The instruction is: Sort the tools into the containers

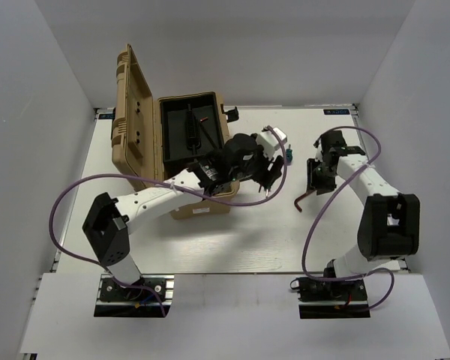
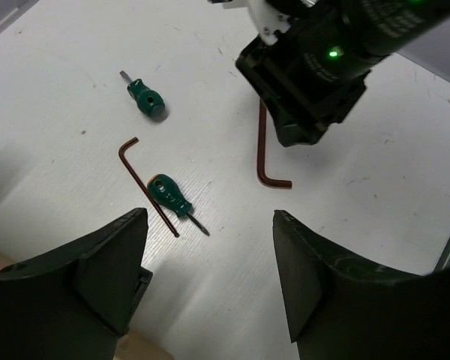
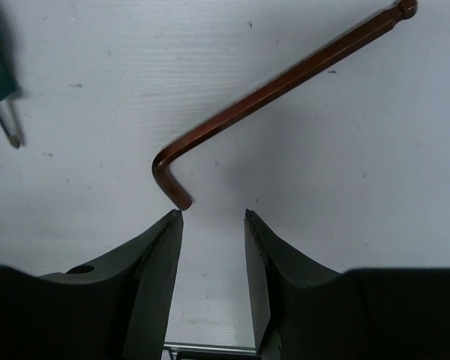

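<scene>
The right gripper (image 3: 211, 216) hangs low over the white table (image 3: 345, 225). Its jaws are partly open with a narrow gap, and nothing is between them. A brown hex key (image 3: 270, 97) lies flat just ahead of its fingertips. The key's short bent end stops right at the tip of the left finger, though whether they touch cannot be told. The long arm runs away from the gripper, ahead and to the right.

The left gripper (image 2: 210, 219) is higher above the table, with its jaws spread wide and holding nothing. Just ahead of its fingertips, nearer the left one, a green-handled screwdriver (image 2: 172, 196) lies flat with its tip pointing back toward the gripper. A second hex key (image 2: 146, 184) lies close against that screwdriver's left side, its hook at the far end. Farther ahead and to the left, apart from these, is a second screwdriver (image 2: 145, 97). Ahead and to the right, the first hex key lies below the right gripper.

A tan case (image 1: 135, 120) stands open to the left of the left gripper, and the left arm crosses its near right corner.
</scene>
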